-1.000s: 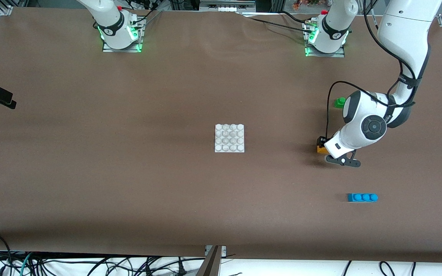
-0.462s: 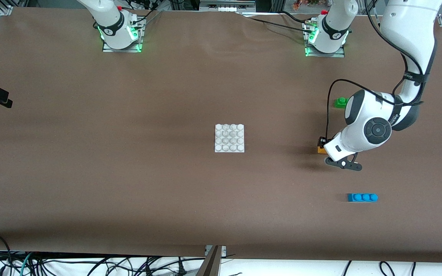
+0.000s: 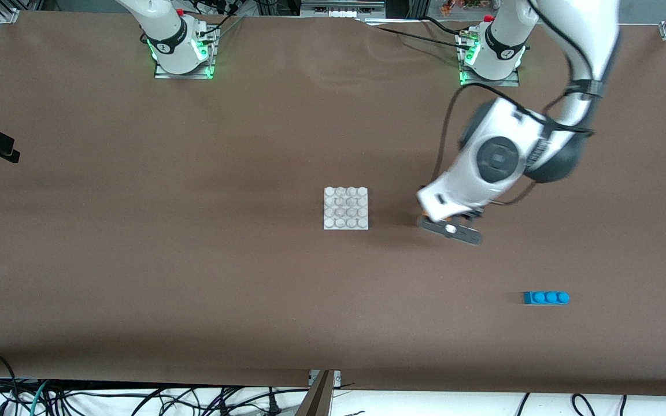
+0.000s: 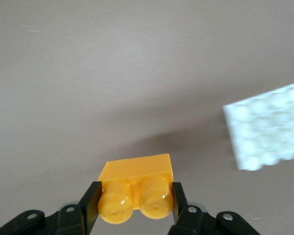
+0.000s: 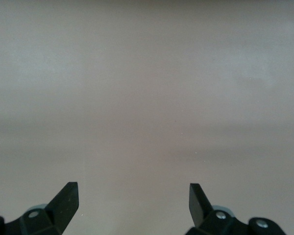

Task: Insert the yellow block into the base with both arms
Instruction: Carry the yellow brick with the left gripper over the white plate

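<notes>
**Yellow block airborne in left gripper**

Left gripper pinches the yellow block, up over bare table beside the base, toward the left arm's end. Right gripper waits, fingers spread, over bare table.

We see a wide brown table — evenly lit, with tangled cables along its edge nearest the front camera.
</notes>
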### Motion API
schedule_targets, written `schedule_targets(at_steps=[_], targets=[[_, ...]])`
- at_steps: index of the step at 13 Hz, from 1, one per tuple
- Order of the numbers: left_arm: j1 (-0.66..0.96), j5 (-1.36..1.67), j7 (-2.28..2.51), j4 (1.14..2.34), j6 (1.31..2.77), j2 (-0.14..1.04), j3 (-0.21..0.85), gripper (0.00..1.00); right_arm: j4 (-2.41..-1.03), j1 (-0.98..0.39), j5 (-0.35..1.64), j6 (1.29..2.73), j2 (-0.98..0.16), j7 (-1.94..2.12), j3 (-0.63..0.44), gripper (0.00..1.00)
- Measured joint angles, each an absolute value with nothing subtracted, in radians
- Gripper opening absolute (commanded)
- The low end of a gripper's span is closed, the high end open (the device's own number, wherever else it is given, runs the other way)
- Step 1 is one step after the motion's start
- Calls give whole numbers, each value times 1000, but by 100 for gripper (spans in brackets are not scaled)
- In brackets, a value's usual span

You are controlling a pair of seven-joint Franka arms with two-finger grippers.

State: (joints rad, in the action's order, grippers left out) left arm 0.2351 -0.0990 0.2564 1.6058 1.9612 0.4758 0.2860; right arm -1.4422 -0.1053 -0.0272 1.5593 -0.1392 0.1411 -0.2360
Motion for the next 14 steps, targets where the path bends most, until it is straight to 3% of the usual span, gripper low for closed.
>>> schedule_targets(at_steps=[7, 14], targets=[[505, -99, 580, 1375, 1968, 743, 282, 28, -1442, -106, -27, 1559, -140, 142, -235, 100], [527, -99, 602, 1353, 2022, 814, 266, 29, -1442, -106, -27, 1559, -140, 143, -235, 100]])
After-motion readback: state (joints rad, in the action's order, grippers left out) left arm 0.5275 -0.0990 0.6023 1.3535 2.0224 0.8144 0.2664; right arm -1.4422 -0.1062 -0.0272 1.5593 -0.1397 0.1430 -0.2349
